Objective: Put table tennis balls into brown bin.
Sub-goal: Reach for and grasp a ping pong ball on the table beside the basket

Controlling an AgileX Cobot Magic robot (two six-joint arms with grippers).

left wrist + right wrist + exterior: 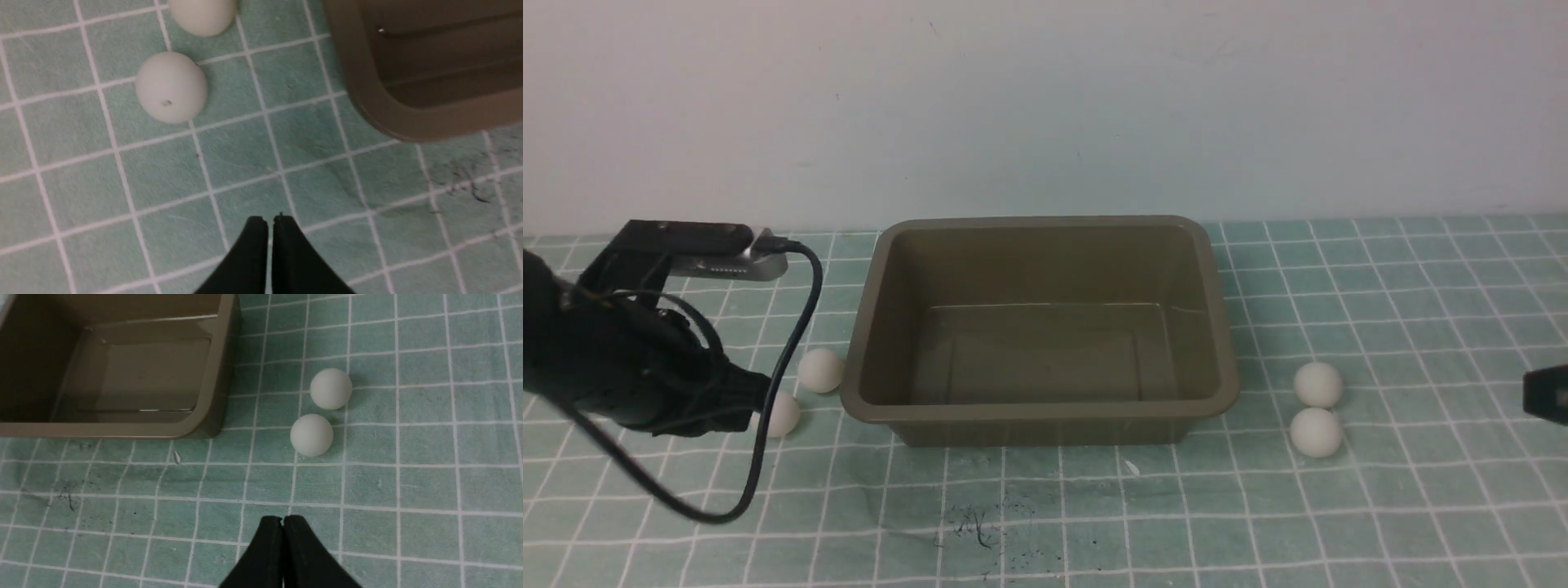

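My left gripper (270, 222) and right gripper (287, 522) are both closed, with nothing between their tips. On the green cloth with white grid lines (1045, 523), two matte white plastic balls (1316, 432) sit right of the rectangular olive-brown plastic bin (1039, 412), one nearer. Two more white balls (821, 370) lie left of it, the farther one just beside its wall.

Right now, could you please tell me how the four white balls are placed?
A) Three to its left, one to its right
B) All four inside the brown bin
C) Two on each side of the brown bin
C: two balls lie left of the brown bin and two others lie to its right.
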